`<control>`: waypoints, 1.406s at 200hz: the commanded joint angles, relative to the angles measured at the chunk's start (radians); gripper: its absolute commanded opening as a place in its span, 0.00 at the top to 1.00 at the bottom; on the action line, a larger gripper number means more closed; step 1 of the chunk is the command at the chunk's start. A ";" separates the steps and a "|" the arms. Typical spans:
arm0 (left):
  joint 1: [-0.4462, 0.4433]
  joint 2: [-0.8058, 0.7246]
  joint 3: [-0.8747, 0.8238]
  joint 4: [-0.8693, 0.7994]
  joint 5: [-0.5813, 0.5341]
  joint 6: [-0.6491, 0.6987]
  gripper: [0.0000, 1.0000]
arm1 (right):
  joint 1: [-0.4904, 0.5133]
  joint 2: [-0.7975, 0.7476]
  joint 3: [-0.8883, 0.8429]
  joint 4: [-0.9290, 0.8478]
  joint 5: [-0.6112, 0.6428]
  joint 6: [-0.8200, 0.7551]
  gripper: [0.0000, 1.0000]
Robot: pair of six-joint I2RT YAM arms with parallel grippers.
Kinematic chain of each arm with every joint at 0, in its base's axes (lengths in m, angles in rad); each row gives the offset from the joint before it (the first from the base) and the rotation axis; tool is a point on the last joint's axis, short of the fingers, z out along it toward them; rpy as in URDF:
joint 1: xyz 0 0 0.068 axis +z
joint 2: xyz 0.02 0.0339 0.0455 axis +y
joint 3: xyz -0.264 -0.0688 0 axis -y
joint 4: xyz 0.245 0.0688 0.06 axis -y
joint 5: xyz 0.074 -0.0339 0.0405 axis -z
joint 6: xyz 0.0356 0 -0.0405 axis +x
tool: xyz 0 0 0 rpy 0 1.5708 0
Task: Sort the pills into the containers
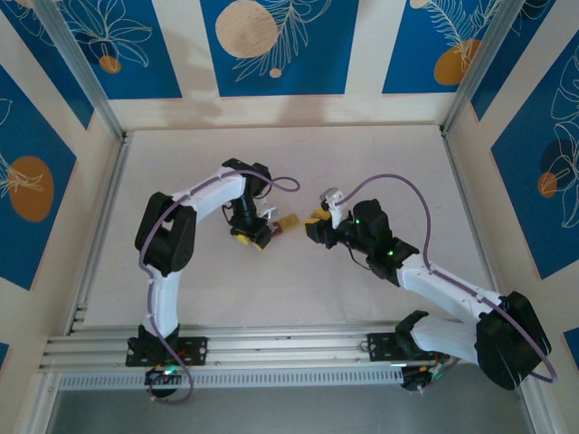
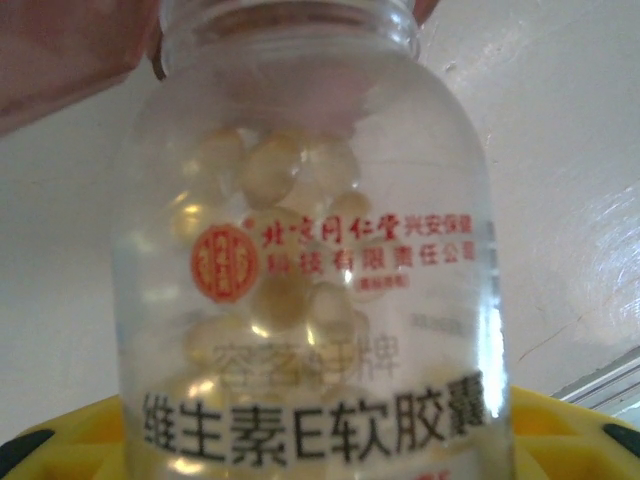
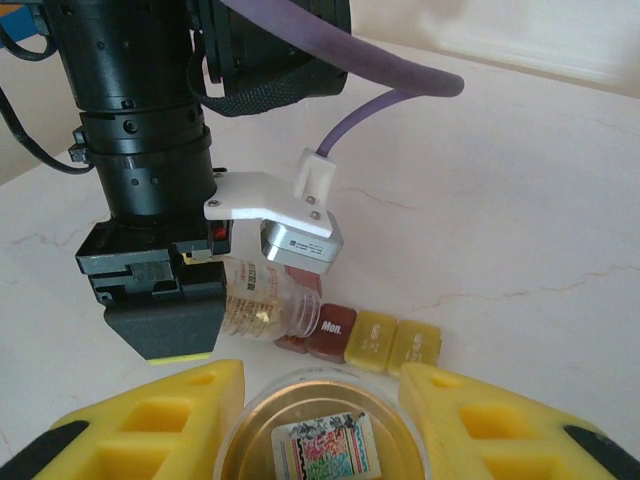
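Left tool [image 1: 257, 237] clamped on clear pill bottle [image 2: 310, 260], mouth at dark-red end of pill boxes [image 3: 355, 335], mid-tabletop [image 3: 520, 220]. Right tool [image 3: 320, 385] just beside, clamped on round lid [image 3: 320, 440].

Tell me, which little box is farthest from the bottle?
The yellow box ending the row; its yellow neighbour and the dark red boxes lie nearer the bottle.

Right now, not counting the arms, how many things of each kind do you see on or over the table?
clear pill bottle: 1
round lid: 1
strip of pill boxes: 1
total: 3
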 commanded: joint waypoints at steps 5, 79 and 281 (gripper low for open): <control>-0.010 0.019 0.022 -0.053 -0.033 -0.015 1.00 | 0.000 -0.019 0.012 -0.001 -0.013 0.010 1.00; -0.010 0.008 0.068 -0.095 -0.052 0.001 1.00 | 0.001 -0.019 0.012 -0.002 -0.014 0.011 1.00; -0.053 0.092 0.127 -0.141 -0.138 0.015 1.00 | 0.003 -0.019 0.014 -0.002 -0.014 0.010 1.00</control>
